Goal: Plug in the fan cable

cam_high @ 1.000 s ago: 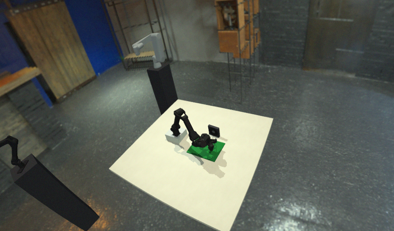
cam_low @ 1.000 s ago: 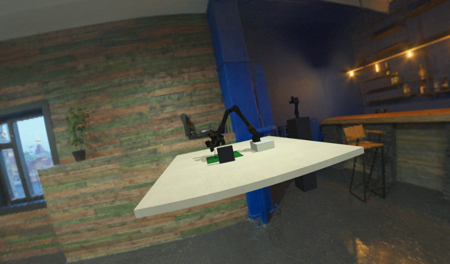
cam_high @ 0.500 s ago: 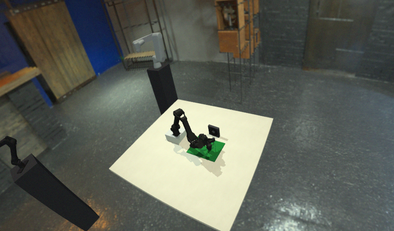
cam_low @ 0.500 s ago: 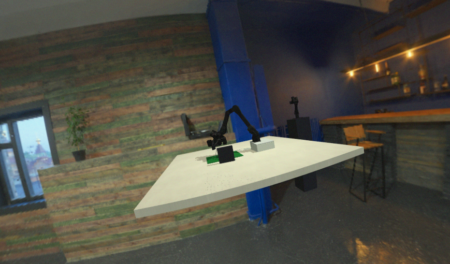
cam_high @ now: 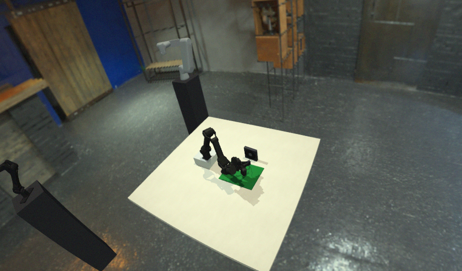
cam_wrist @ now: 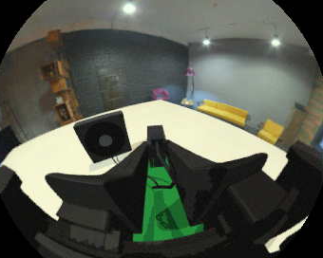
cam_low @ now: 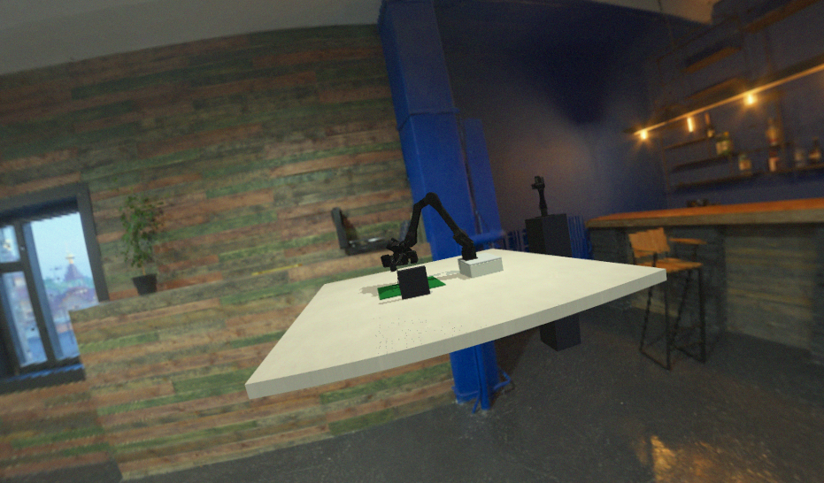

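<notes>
In the wrist view my gripper (cam_wrist: 156,144) (cam_high: 246,168) (cam_low: 393,264) is shut on the fan cable's small black plug (cam_wrist: 156,134), which sticks out beyond the fingertips. The thin black cable (cam_wrist: 173,179) loops below the plug between the fingers. The gripper is above the green board (cam_wrist: 162,173) (cam_high: 256,170) (cam_low: 388,293), with the plug apart from it. The black square fan (cam_wrist: 104,139) (cam_high: 250,153) (cam_low: 413,282) stands upright beside the board, left of the gripper in the wrist view. The four-pin header cannot be made out.
The white table (cam_high: 198,208) (cam_low: 492,311) (cam_wrist: 180,116) carries the board, the fan and the arm's pale base block (cam_high: 202,162) (cam_low: 481,266). Two dark pedestals (cam_high: 64,229) (cam_high: 191,101) with other arms stand off the table.
</notes>
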